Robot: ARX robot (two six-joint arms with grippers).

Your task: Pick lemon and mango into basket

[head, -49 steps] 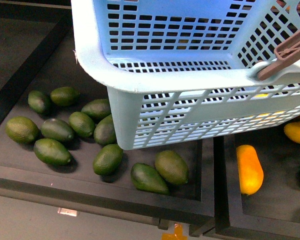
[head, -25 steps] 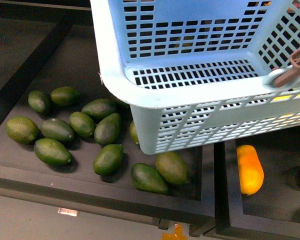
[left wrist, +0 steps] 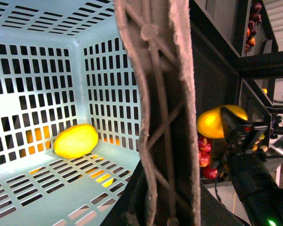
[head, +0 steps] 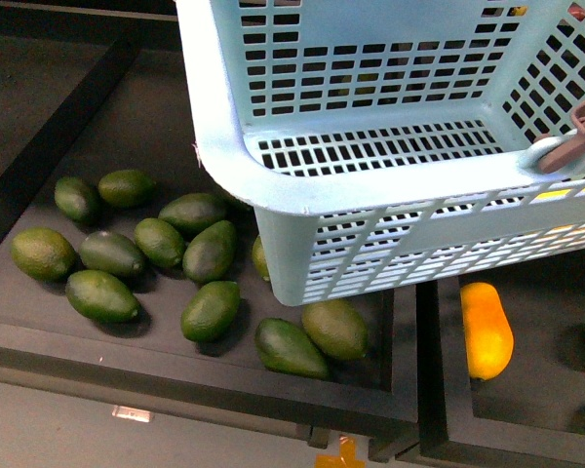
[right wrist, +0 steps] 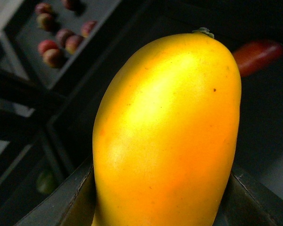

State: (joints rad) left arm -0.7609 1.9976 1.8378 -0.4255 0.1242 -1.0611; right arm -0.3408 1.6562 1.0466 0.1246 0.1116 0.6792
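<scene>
The basket [head: 224, 146] is filling the upper right of the front frame. Its rounded near corner is hanging over the left black tray [head: 127, 375], and its near rim is crossing above the divider [head: 426, 370] toward the right tray [head: 448, 409]. In the left wrist view its slotted floor is showing much bare room. The brown handle [left wrist: 160, 113] is standing very close before that camera. The left claw is holding the basket by this handle.

Green oval fruits [head: 102, 295] are lying clustered at the lower left of the front frame, some tucked under the basket's edge. The tray floor at the upper left is lying open.

The mango [right wrist: 170, 132] is sitting clenched between the fingers [right wrist: 78, 200] of the right claw [right wrist: 161, 205]. From the left wrist view it is showing beyond the handle, against dark shelves. A loose orange fruit [head: 486, 330] is lying alone in the right tray, with free floor around it. The lemon [left wrist: 75, 140] is resting inside the basket, on the floor just beside a corner of two walls.
</scene>
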